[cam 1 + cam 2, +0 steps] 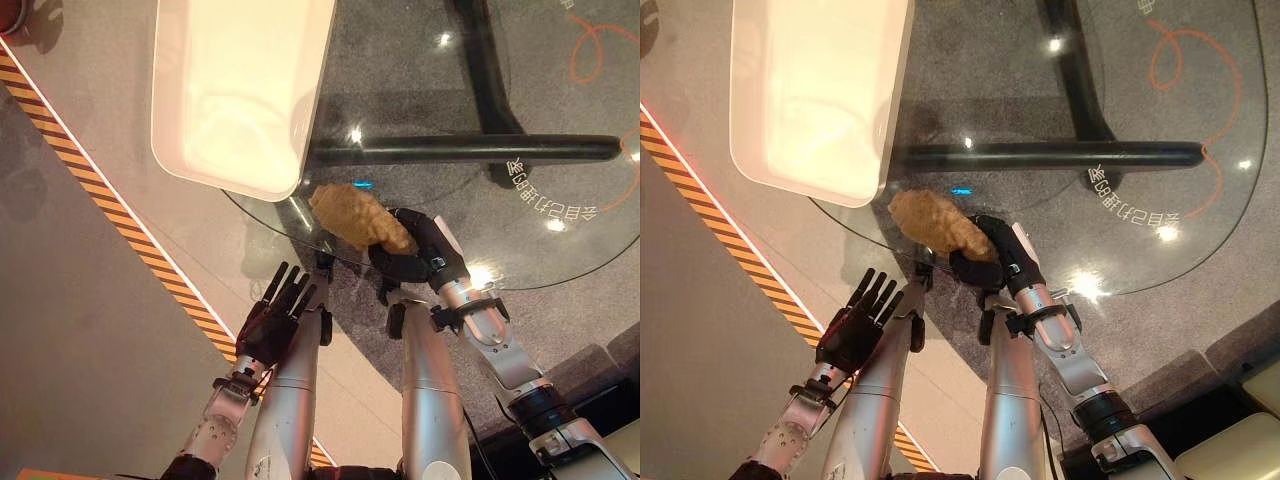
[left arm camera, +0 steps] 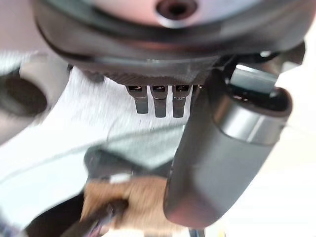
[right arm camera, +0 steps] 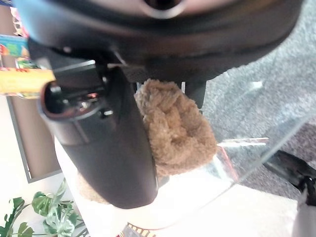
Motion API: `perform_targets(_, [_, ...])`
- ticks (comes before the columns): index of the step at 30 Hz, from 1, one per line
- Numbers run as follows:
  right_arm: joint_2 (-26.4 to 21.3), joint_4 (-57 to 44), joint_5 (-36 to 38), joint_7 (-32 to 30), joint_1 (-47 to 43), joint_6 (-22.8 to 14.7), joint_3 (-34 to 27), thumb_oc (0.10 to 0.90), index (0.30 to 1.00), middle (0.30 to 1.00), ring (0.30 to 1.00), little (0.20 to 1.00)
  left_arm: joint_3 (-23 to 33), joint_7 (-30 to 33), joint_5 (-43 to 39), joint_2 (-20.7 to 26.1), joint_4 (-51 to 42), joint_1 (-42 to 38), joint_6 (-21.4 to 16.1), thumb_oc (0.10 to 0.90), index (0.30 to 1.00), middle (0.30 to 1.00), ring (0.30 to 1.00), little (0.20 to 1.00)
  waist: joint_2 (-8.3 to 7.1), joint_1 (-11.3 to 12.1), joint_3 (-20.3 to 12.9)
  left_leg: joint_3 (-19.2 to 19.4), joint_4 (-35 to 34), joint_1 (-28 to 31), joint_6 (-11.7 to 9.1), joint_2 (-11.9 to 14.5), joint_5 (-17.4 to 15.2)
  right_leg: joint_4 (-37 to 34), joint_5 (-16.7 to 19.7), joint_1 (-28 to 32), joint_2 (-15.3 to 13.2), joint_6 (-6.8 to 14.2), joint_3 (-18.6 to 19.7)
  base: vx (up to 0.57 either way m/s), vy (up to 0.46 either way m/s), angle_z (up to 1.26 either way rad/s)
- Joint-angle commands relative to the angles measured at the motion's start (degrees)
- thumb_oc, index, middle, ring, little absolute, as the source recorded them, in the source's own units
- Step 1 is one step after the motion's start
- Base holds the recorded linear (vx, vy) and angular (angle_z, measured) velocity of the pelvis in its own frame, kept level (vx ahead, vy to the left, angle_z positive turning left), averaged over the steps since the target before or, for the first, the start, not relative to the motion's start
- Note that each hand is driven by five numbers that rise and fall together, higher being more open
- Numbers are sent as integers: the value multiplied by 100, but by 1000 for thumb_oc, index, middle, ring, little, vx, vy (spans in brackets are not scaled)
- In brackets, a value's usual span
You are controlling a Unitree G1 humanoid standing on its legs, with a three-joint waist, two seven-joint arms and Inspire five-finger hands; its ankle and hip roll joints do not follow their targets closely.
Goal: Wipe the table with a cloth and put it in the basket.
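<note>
Floor (image 1: 90,330): grey, lying under everything I see; a striped yellow-and-black band (image 1: 120,215) runs diagonally across it on the left.
Table (image 1: 560,120): a round glass top through which I see a dark base bar (image 1: 470,150) and its upright; an orange curl and white print mark the far right of the glass.
Basket (image 1: 235,90): a pale, cream-coloured tub at the far left, its near corner reaching over the table's left edge; it stands just beyond the cloth, apart from it.
Right hand (image 1: 405,255): at the near edge of the glass, fingers and thumb curled round the cloth; in the right wrist view I see the thumb lying across the bunched fabric.
Left hand (image 1: 270,320): below and left of the table edge, over the floor, fingers straight and spread, holding nothing that I can see.
Cloth (image 1: 360,218): a tan, fluffy wad, bunched in the right hand at the near-left rim of the table, between that hand and the basket's near corner.
</note>
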Motion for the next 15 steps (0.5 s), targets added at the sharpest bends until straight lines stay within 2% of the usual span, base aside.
perform_targets(1, [-5,-1290,178,163,212,-704,-126,100,300,300,300,200,-18,-951,-254,-65,-593,712,363,800,900,900,900,900,70,16,-109,283,980,168,307,-90,-1099,-1307,1061,226,469,86,163,0,0,0])
perform_targets(2, [-21,-1382,324,238,251,-755,-150,100,300,300,300,200,-52,-1337,-338,-37,-772,750,577,800,900,900,900,900,59,12,-109,286,963,232,313,-79,-1106,-1321,1058,293,468,88,169,0,0,0])
perform_targets(5, [-36,-1655,911,506,311,-892,-206,100,300,300,300,200,-223,-1787,-250,52,-1007,788,727,800,900,900,900,900,21,-13,-109,288,912,350,317,-65,-1104,-1365,1074,413,482,96,194,0,0,0])
perform_targets(8, [22,-1896,1369,719,324,-1038,-253,100,300,300,300,200,-450,-1832,-223,144,-1198,760,645,800,900,900,900,900,-15,-45,-109,299,882,410,316,-53,-1102,-1390,1084,477,499,108,219,0,0,0])
perform_targets(15, [277,-2522,2097,1040,419,-1751,-419,100,300,300,300,200,-801,-2003,-489,240,-1435,627,372,800,900,900,900,900,-136,-185,-109,372,865,484,324,1,-1134,-1431,1129,543,548,140,294,-10,-2,-2])
